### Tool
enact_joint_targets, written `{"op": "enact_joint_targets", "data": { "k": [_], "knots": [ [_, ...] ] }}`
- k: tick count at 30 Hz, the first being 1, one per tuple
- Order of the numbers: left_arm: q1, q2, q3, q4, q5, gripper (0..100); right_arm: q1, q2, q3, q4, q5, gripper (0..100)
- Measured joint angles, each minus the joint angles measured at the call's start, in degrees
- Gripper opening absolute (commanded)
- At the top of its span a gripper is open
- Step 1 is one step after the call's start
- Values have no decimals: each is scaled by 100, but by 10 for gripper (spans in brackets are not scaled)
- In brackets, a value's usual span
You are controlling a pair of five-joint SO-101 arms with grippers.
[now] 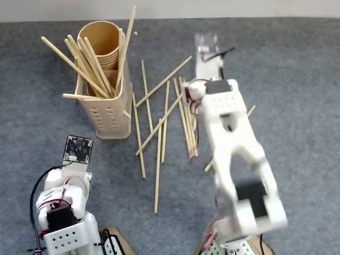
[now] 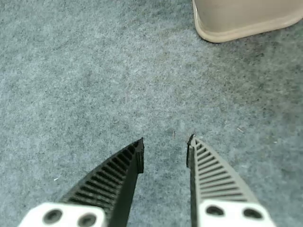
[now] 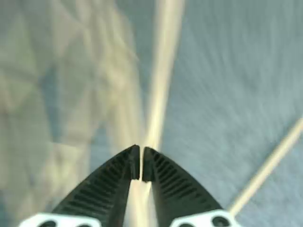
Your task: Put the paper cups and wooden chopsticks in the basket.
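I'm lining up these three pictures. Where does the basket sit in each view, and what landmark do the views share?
High view: the basket stands upright in the upper left of the picture.
Left wrist view: the basket's base corner rests on the carpet beyond the left gripper.
Right wrist view: too blurred to tell.
Shared landmark: the grey carpet under everything.
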State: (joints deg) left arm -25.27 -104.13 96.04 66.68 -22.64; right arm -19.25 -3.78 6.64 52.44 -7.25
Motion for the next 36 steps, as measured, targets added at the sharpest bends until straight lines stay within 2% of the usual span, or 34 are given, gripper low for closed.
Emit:
{"op": "enact_joint_targets", "data": {
  "k": [4, 8, 11, 13, 16, 19, 25, 30, 36],
  "knots": [
    [9, 0, 0, 0, 0, 168, -554, -1732, 695, -747, -246, 5],
    [9, 0, 0, 0, 0, 168, -1055, -2884, 1653, -2585, -255, 5],
    [9, 0, 0, 0, 0, 168, -1248, -3112, 2338, -4062, 229, 5],
    [9, 0, 0, 0, 0, 168, -1407, -3174, 2699, -4396, 651, 5],
    [9, 0, 0, 0, 0, 168, -1495, -3200, 3288, -4220, 897, 5],
    [9, 0, 0, 0, 0, 168, -1301, -3200, 3798, -3508, 949, 5],
    [9, 0, 0, 0, 0, 168, -334, -3200, 3974, -2084, 949, 33],
    [9, 0, 0, 0, 0, 168, -167, -2760, 3982, -1873, 949, 46],
    [9, 0, 0, 0, 0, 168, -185, -1099, 3490, -1855, 949, 101]
  ]
}}
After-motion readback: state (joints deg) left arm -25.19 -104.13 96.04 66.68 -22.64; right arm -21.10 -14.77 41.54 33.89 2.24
